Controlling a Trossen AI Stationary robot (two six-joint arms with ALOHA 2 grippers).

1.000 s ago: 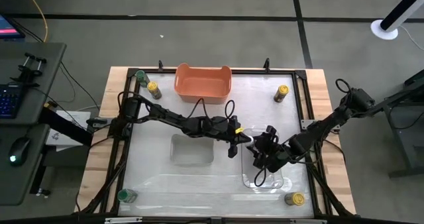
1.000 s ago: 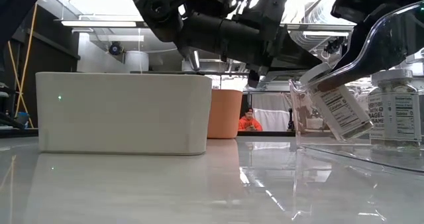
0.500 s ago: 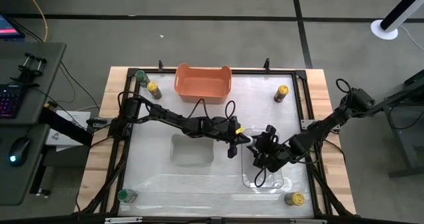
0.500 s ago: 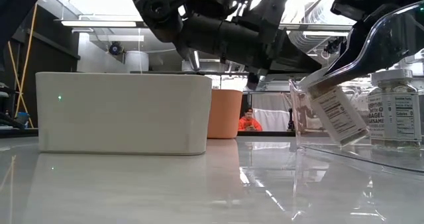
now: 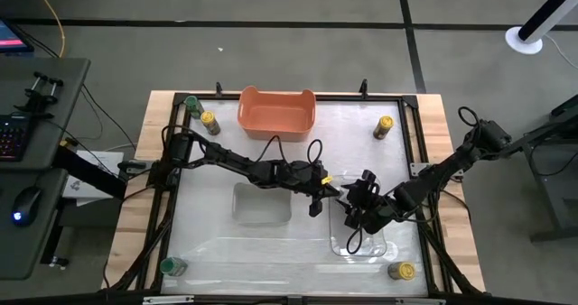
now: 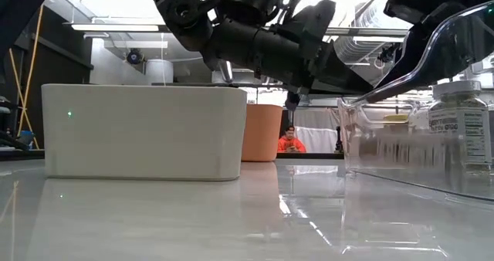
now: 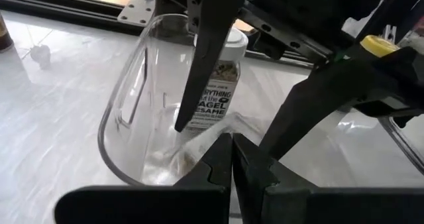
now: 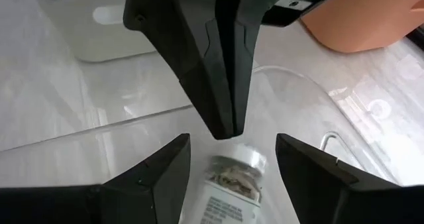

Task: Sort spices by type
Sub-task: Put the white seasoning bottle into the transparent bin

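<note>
White-capped, paper-labelled spice jar (image 8: pixel 233 177) lay between spread, empty right hand (image 8: pixel 232 161) fingers in clear tray (image 5: pixel 361 242), left hand (image 5: pixel 318 199) pinched shut, empty

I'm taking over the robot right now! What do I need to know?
Left gripper: shut, empty, beside the clear tray.
Right gripper: open, over the tray, fingers either side of a white-cap jar.
Done: that jar is in the tray.
Left to do: five jars wait at the table's edges, the yellow-cap jars and the green-cap jars.
</note>
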